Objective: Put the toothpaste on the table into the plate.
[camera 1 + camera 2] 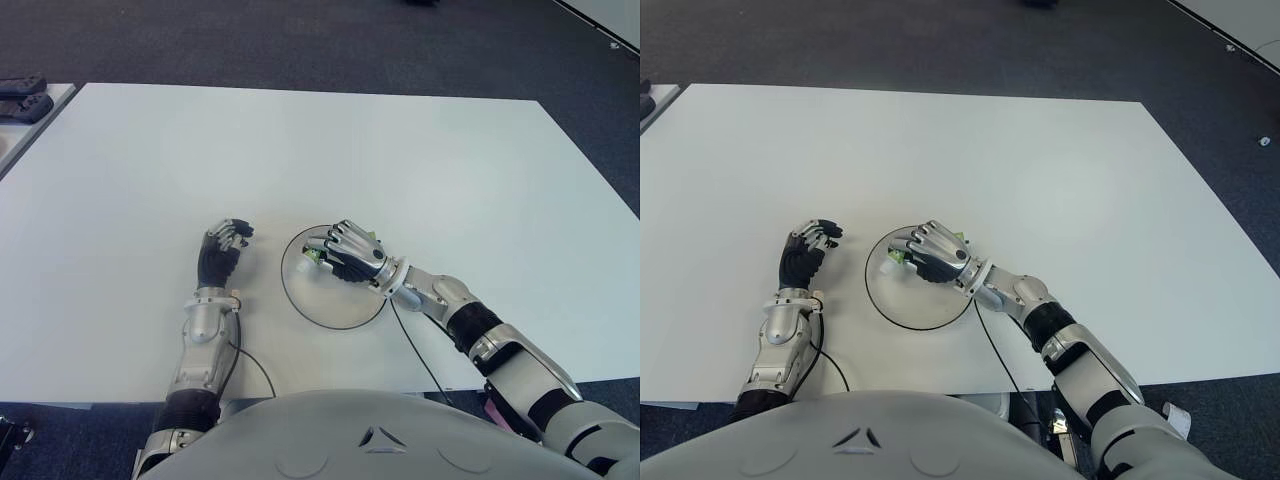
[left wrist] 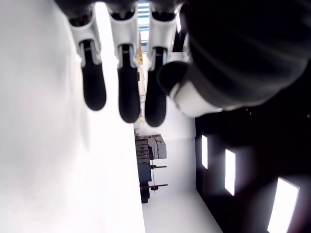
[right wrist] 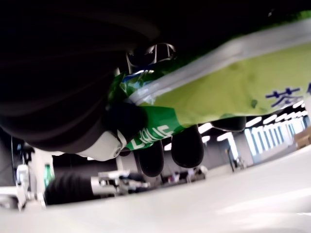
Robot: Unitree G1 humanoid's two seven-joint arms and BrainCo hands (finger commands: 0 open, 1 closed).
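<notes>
White laminate covers the broad rectangular bench [image 1: 420, 160], and toward its near edge, about midway between the two side edges, lies a round white plate with a thin dark rim [image 1: 300, 298]. The robot's right hand [image 1: 350, 252], silver-backed with black fingers [image 3: 187, 147], hangs over the far part of that plate, its forearm reaching in from the near right corner of the bench. Those fingers are curled around a green and white toothpaste tube with printed lettering [image 3: 228, 92]; the right wrist view shows the tube pressed against the palm with fingertips wrapped beneath it, and in the eye views a bit of green peeks out at the fingertip side of the hand, above the plate's surface. Whether the tube touches the plate cannot be told. The left hand [image 1: 222, 250] shows just beside the plate on its left-edge side, apart from the rim, with the forearm running back toward the near edge. Its black fingers [image 2: 121, 82] are loosely bent and hold nothing, hanging side by side above bare white bench surface in the left wrist view.
</notes>
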